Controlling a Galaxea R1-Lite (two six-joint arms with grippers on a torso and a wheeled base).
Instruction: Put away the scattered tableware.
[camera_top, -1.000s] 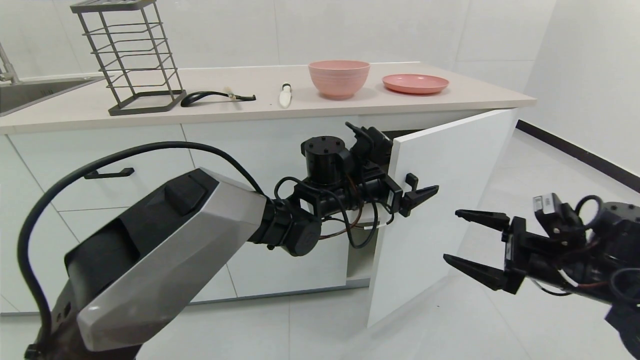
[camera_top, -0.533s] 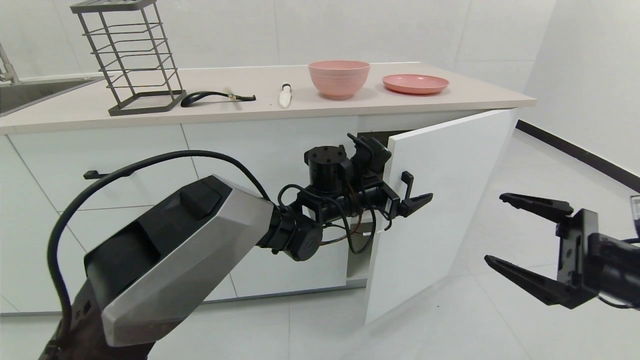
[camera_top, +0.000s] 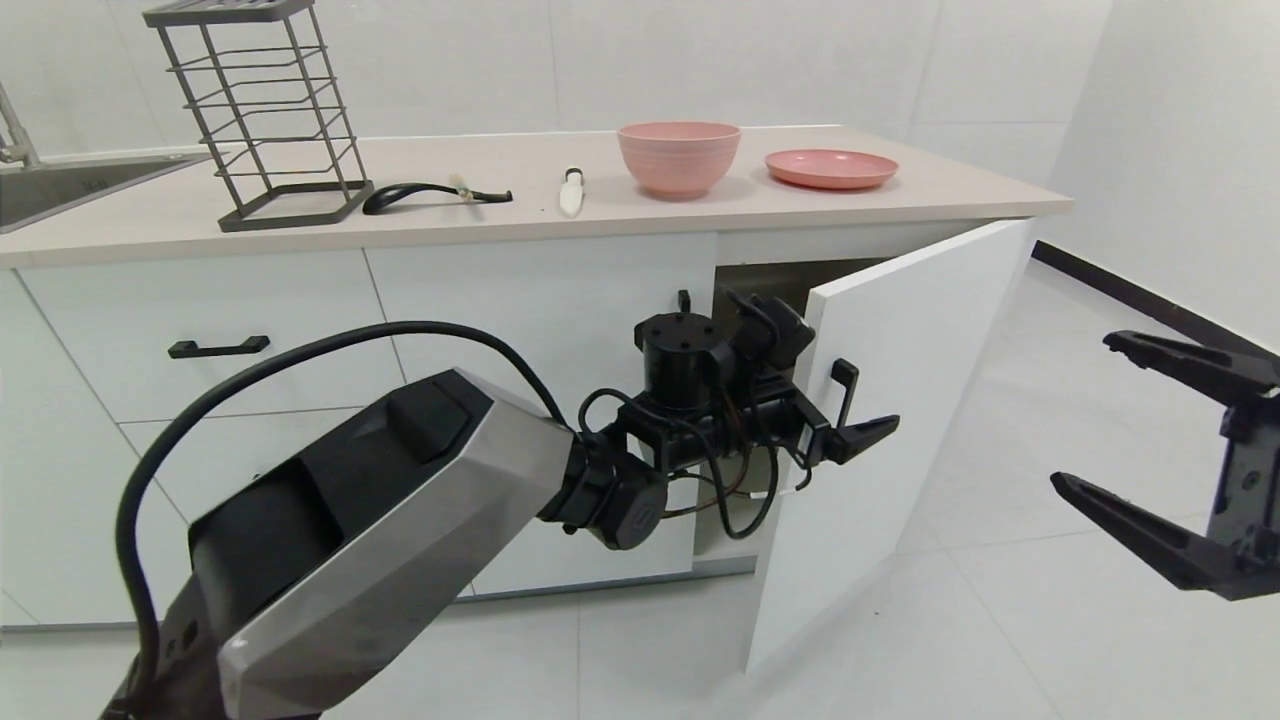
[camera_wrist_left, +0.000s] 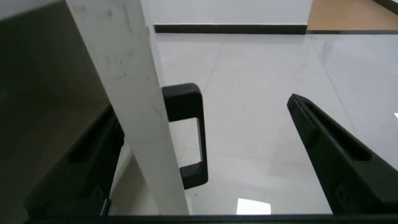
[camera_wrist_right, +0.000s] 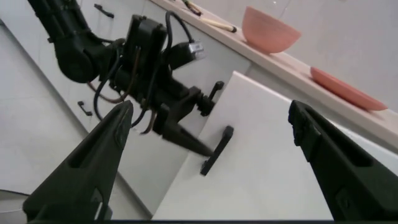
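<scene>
Nearest to me, out on the right, my right gripper (camera_top: 1085, 412) hangs over the floor, jaws spread wide with nothing between them. It is well apart from the cabinet door (camera_top: 930, 330).

Further in, my left gripper (camera_top: 850, 440) is at the free edge of that door, which stands ajar. Its jaws are wide open and straddle the edge, one finger outside the panel and one inside. The black door handle (camera_wrist_left: 193, 137) sits between the fingers, and I can't tell whether either finger touches it.

Above and beyond that gripper, on the counter (camera_top: 960, 195), the pink bowl (camera_top: 679, 157) stands a little to the left of it, with the pink plate (camera_top: 830, 167) just beside it on the right-gripper side. On the other side lie the white knife (camera_top: 570, 190) and the black ladle (camera_top: 420, 193), then the wire rack (camera_top: 270, 110).
</scene>
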